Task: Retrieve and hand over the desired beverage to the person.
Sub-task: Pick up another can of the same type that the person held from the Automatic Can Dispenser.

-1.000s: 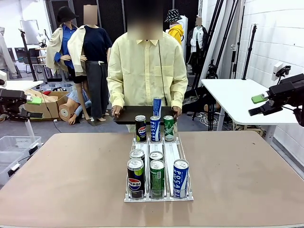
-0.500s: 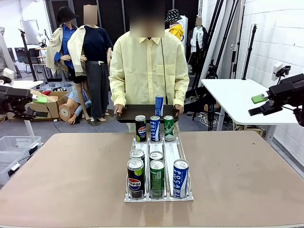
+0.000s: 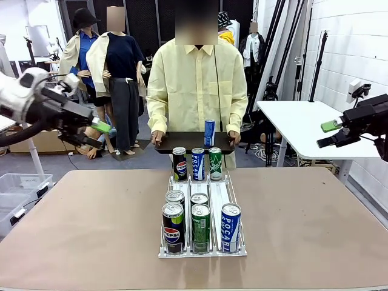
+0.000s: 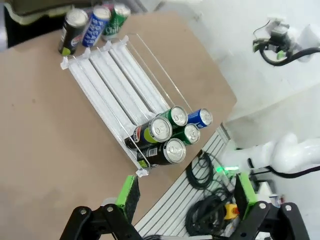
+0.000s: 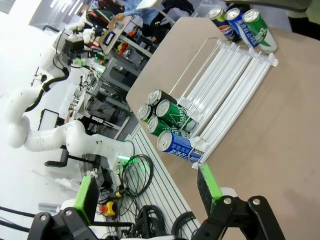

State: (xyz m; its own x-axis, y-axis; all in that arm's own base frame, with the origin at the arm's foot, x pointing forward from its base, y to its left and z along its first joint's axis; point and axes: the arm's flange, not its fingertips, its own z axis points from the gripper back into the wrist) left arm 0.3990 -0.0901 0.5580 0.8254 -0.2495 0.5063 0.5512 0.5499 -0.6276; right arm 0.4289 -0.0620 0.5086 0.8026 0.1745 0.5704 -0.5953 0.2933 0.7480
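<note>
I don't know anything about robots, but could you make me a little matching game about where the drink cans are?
Things:
1. nearest Pepsi can
2. nearest green can
3. nearest Pocari can
4. slim blue can

Places:
A. standing on the dark tray that the person holds
B. front of the rack, the robot's right lane
C. front of the rack, the robot's left lane
D. front of the rack, middle lane

Pairs: 1-C, 2-D, 3-B, 4-A

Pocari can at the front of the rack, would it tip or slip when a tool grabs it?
The Pocari can is tall and narrow, so a high push would probably tip it. Its smooth round wall may slip in a loose grip.
</note>
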